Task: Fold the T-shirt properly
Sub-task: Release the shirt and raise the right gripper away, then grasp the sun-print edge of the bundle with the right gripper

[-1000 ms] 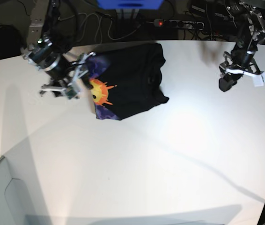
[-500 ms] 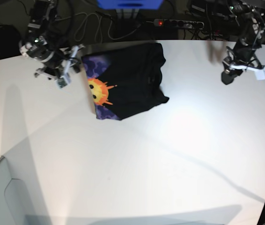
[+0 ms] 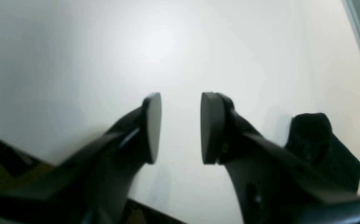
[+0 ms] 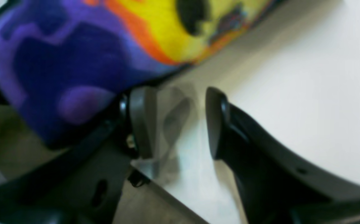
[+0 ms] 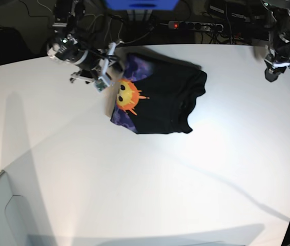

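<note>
T-shirt [image 5: 160,100]: soft matt cloth, printed. Table [image 5: 150,189]: smooth white, slight sheen. Fingers [image 3: 151,124]: matt black plastic.

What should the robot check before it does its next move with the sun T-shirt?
1. T-shirt folded into a compact bundle: ok, sun print partly showing.
2. T-shirt fully on the table: ok.
3. Right gripper free of cloth: ok, jaws apart, nothing between them, print just beside.
4. Left gripper empty: ok, open over bare table.
5. Fold edges neat: cannot tell.

Base looks down from above; 2 wrist views sit close.
</note>
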Robot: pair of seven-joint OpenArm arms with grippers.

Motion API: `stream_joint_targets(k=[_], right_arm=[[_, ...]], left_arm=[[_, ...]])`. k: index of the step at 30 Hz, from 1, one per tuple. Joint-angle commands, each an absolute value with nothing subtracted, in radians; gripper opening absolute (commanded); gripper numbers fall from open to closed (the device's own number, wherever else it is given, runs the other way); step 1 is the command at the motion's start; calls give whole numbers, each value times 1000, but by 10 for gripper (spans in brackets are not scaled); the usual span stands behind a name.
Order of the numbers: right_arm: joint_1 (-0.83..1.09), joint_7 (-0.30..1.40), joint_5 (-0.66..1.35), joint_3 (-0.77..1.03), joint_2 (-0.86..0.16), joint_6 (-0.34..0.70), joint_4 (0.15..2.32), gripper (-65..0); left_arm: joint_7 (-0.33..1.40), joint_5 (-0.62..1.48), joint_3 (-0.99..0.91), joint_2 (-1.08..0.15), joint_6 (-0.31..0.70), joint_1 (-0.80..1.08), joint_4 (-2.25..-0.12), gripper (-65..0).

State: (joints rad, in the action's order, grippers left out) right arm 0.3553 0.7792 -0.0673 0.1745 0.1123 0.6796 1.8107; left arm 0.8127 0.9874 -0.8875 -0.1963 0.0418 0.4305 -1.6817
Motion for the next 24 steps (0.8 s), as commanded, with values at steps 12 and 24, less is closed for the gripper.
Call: stream_joint_targets(k=[12, 24], right_arm=[[312, 769, -48, 179, 139, 679, 2048, -217], [183, 814, -48, -47, 157, 521, 1859, -215]], left_arm=[[800, 1001, -888, -213, 50, 433, -1707, -442], [800, 1000, -892, -213, 50, 433, -1704, -442]])
